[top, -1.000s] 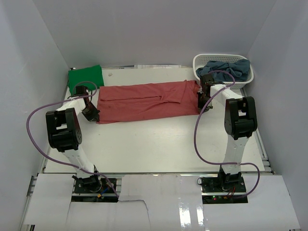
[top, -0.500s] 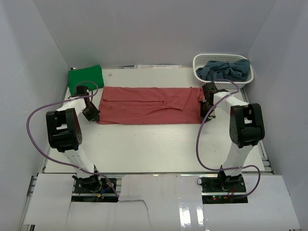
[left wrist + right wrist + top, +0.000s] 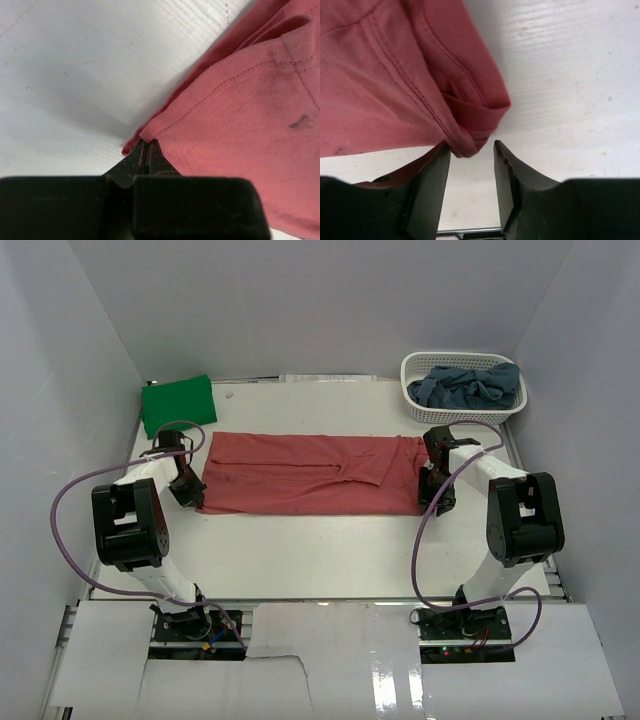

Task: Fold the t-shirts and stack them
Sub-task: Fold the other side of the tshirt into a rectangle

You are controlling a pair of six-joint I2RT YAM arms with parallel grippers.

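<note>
the red shirt (image 3: pixel 310 474) is lying flat, just left of the white basket (image 3: pixel 412 370). l gripper (image 3: pixel 144 152) is pinching the shirt end far from the basket, fingers squeezed together on the cloth. r gripper (image 3: pixel 471 155) is sitting at the end near the basket, fingers apart. blue shirts (image 3: pixel 468 383) are lying in the basket.

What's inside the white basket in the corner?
Crumpled grey-blue clothes fill the white basket. How many there are, and anything lying underneath them, is covered up.

Salmon-red t-shirt (image 3: pixel 310 475) spread flat at centre, green t-shirt (image 3: pixel 178 403) folded far-left, grey-blue t-shirts (image 3: pixel 468 383) heaped in basket (image 3: pixel 460 416).
</note>
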